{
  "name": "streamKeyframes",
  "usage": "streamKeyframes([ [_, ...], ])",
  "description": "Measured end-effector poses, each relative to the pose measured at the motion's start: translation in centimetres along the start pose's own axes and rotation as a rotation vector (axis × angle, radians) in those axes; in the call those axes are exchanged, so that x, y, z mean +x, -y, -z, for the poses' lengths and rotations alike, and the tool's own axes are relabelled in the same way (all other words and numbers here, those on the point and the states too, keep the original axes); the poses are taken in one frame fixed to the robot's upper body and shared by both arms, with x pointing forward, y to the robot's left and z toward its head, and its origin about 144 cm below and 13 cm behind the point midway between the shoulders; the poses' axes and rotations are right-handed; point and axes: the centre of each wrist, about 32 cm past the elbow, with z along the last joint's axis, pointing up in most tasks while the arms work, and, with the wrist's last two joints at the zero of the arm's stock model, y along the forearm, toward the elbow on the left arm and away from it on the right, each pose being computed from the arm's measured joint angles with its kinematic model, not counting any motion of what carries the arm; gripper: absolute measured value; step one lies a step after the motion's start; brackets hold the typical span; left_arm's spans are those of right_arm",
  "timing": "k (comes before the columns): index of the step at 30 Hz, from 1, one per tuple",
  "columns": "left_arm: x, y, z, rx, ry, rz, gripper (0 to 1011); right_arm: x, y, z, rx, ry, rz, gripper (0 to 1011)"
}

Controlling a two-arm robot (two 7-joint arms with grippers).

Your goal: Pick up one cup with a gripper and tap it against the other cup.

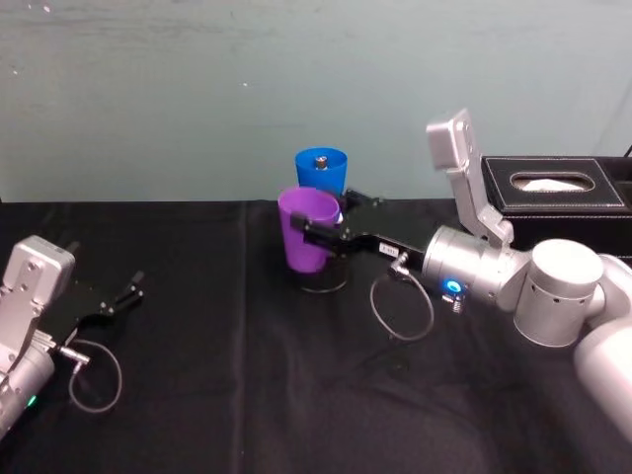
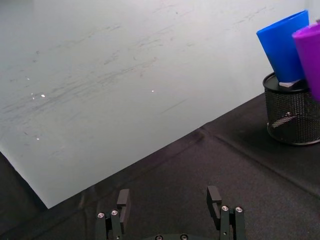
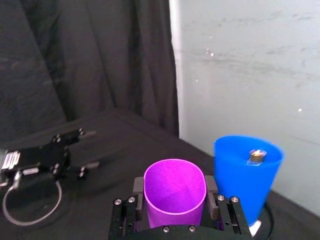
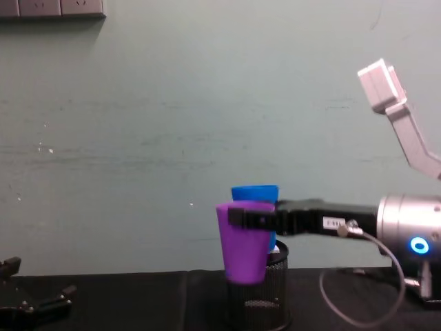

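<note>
The worktop (image 1: 247,395), draped in black cloth, runs back to a pale wall. A black tissue box (image 1: 553,193) sits at its far right edge.

The right claw (image 1: 318,235), reaching in from the right side of the worktop, is clamped on the purple cup (image 1: 308,229), one finger on each flank as the right wrist view shows. It holds the cup upright and lifted, near the middle of the far edge, its base below the rim of the black mesh holder (image 4: 258,300) in the chest view.

The blue cup (image 1: 322,173) stands on top of that holder, just beyond the purple cup toward the wall, with a small metal piece (image 3: 256,155) lying inside it. The two cups sit very close; whether they touch I cannot tell.

The left claw (image 1: 126,293) rests at the near left corner, fingers apart and holding nothing.

By my reading the pick-up is done and the tap is the step in hand. The next move calls for a short, gentle nudge of the purple cup toward the blue one, keeping it upright and clear of the holder's rim so the blue cup is not knocked over.
</note>
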Motion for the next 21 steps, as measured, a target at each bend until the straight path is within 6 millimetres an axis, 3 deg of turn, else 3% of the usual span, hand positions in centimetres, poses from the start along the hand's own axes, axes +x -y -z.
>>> streamKeyframes([
  [21, 0.0, 0.0, 0.0, 0.000, 0.000, 0.000, 1000, -3.2, 4.5, 0.4, 0.015, 0.047, -0.041, 724],
])
